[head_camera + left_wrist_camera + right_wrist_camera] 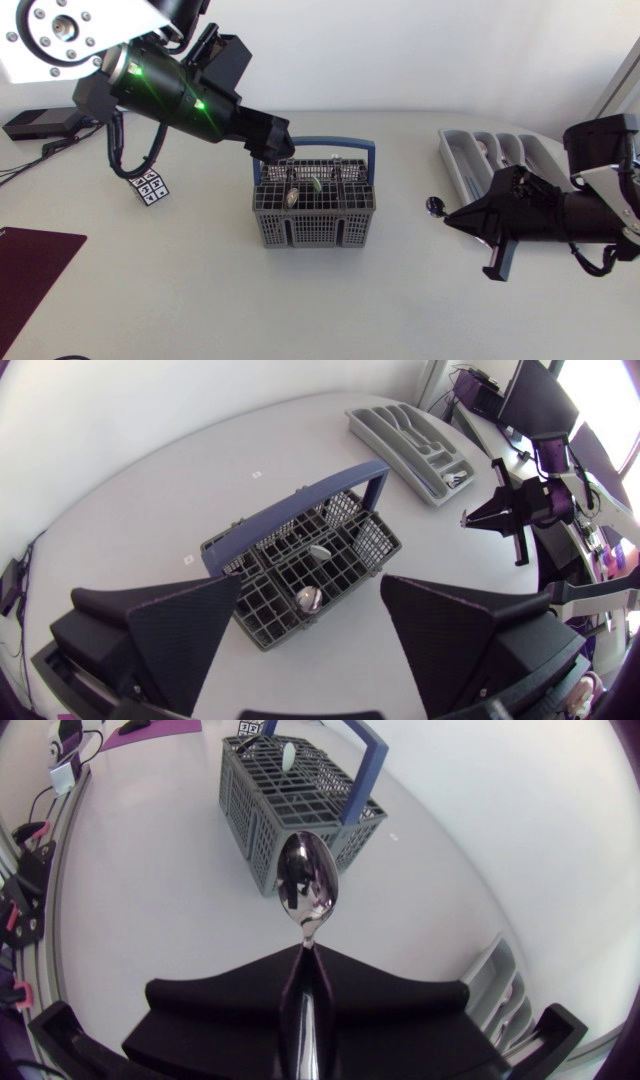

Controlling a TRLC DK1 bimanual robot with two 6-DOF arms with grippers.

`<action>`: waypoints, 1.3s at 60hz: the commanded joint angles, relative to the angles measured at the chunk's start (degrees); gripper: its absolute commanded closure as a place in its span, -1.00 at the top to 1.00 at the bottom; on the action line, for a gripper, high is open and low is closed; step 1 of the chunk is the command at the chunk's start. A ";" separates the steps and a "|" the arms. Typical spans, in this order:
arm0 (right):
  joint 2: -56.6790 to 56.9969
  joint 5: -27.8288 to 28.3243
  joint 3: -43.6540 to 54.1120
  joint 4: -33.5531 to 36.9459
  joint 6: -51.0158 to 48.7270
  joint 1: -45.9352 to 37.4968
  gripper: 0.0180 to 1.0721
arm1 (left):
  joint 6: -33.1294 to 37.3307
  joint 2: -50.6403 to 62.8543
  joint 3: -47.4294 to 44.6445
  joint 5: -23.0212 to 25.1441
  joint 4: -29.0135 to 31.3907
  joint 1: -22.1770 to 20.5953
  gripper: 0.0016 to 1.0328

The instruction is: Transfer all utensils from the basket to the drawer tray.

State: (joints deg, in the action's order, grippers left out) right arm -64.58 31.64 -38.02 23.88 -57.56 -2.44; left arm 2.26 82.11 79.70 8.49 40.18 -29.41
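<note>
The right gripper (305, 952) is closed tight on one spoon (308, 885). Both fingers pinch the handle, and the shiny bowl sticks out ahead of the fingertips. This spoon hangs over the table (400, 300), near the edge of the one grey tray (487, 160) but not inside it. The tray, with its several compartments, lies just beside and behind the right gripper. One grey basket (300, 805) with a blue handle stands well ahead of this gripper.

The left gripper (312, 585) hangs above the basket with its two fingers spread wide and nothing held. Two utensils stand in the basket beneath it. A second spoon (308, 597), metal bowl upward, is right under the gap between the fingers. A pale-tipped piece (318, 550) is one compartment further ahead, and I cannot tell what kind it is.
</note>
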 commanded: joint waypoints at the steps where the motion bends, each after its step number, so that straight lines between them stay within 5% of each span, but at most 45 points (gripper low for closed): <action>1: -3.01 1.85 -2.15 2.22 -9.76 -4.95 -0.89 | 1.52 -1.60 -2.18 -0.41 -0.11 0.49 0.90; 14: -17.07 3.87 -9.62 7.94 -27.17 -19.01 -0.88 | 2.31 -2.39 -4.91 -0.67 -0.46 0.67 0.90; 35: -34.39 1.06 -23.33 5.56 -38.59 -32.02 -0.88 | 3.45 -3.00 -9.04 -0.93 -1.60 0.93 0.90; 60: -48.80 -9.14 -33.17 1.35 -44.30 -33.95 -0.79 | 5.12 -6.61 -13.96 -0.84 -2.04 0.23 0.90; 72: -49.24 -11.25 -32.12 -1.29 -44.66 -33.95 -0.57 | 5.47 -8.01 -15.72 -0.84 -2.04 0.05 0.90; 78: -46.78 -12.13 -30.45 -1.64 -44.48 -33.77 -0.31 | 5.56 -8.72 -16.60 -0.84 -2.30 -0.39 0.90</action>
State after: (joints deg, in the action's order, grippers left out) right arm -112.84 20.23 -70.54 22.48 -100.57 -36.12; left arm 6.59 74.54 64.88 7.62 38.17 -29.08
